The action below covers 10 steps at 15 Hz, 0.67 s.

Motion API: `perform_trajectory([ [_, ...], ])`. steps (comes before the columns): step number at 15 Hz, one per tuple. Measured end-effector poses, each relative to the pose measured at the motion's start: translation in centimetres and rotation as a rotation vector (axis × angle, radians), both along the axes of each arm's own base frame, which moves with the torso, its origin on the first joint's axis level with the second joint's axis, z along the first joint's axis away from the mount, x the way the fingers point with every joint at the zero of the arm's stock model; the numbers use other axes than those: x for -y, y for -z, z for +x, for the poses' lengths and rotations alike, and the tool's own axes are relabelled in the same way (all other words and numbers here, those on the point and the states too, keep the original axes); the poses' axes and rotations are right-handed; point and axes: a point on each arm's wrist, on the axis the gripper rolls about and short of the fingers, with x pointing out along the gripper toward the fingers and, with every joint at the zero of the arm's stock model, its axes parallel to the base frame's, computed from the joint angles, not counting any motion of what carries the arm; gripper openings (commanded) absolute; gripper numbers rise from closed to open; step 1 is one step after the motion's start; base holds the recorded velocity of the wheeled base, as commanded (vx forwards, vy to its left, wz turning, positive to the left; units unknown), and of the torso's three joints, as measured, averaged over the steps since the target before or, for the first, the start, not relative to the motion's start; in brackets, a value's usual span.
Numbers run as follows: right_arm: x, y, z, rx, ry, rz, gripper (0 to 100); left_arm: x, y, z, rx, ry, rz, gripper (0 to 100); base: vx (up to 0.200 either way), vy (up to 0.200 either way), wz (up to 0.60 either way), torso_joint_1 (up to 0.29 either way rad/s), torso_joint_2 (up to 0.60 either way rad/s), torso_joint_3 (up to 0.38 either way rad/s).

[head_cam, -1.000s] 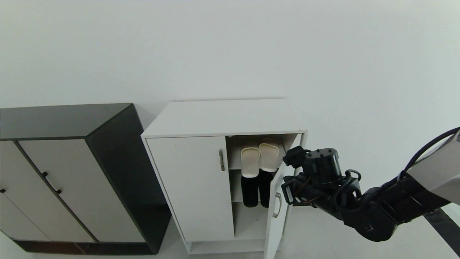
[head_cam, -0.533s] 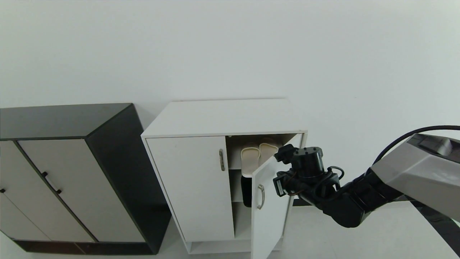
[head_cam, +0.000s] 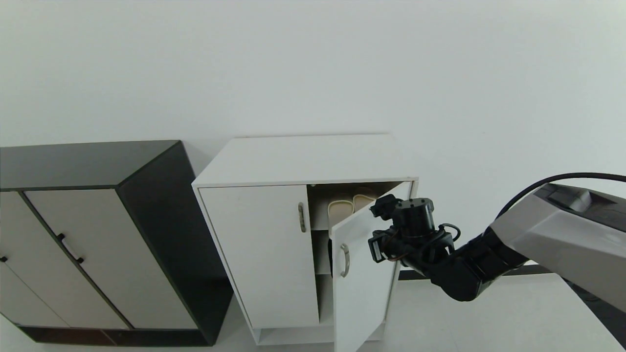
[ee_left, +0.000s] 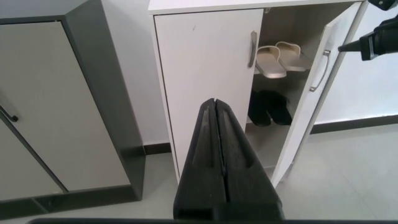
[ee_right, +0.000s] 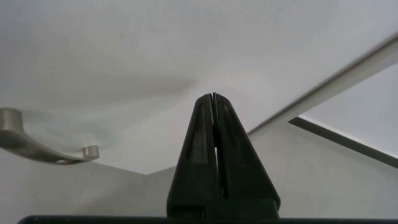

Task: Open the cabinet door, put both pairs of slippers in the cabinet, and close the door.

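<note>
The white cabinet (head_cam: 303,156) has its left door (head_cam: 259,249) closed and its right door (head_cam: 364,278) ajar, swung most of the way in. A beige pair of slippers (ee_left: 283,57) lies on the upper shelf and a black pair (ee_left: 270,107) on the shelf below. In the head view part of the beige pair and an edge of the black pair show past the door. My right gripper (ee_right: 214,98) is shut with nothing in it, its tip at the door's outer face beside the handle (ee_right: 37,140). My left gripper (ee_left: 214,102) is shut and hangs well in front of the cabinet.
A black-framed cabinet (head_cam: 88,234) with beige doors stands close on the left of the white one. A white wall (head_cam: 313,63) runs behind both. Bare floor (head_cam: 489,318) lies to the right of the open door.
The right door has swung further toward closed, with my right gripper moving left against it. The door now covers more of both pairs of slippers.
</note>
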Motion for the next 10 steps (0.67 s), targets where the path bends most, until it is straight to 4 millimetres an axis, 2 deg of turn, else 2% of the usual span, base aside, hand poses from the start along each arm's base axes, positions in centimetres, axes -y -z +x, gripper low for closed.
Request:
perform_trajectory([
  [6, -0.4, -0.7, 3.1, 0.069, 0.031, 0.043, 0, 0.0, 0.0, 0.0, 0.000, -0.001, 0.000, 0, 0.000, 0.000, 0.00, 0.000, 0.00, 0.000],
  [10, -0.2, -0.5, 5.1, 0.096, 0.059, 0.058, 0, 0.0, 0.0, 0.0, 0.000, 0.000, 0.000, 0, 0.000, 0.000, 0.00, 0.000, 0.00, 0.000],
])
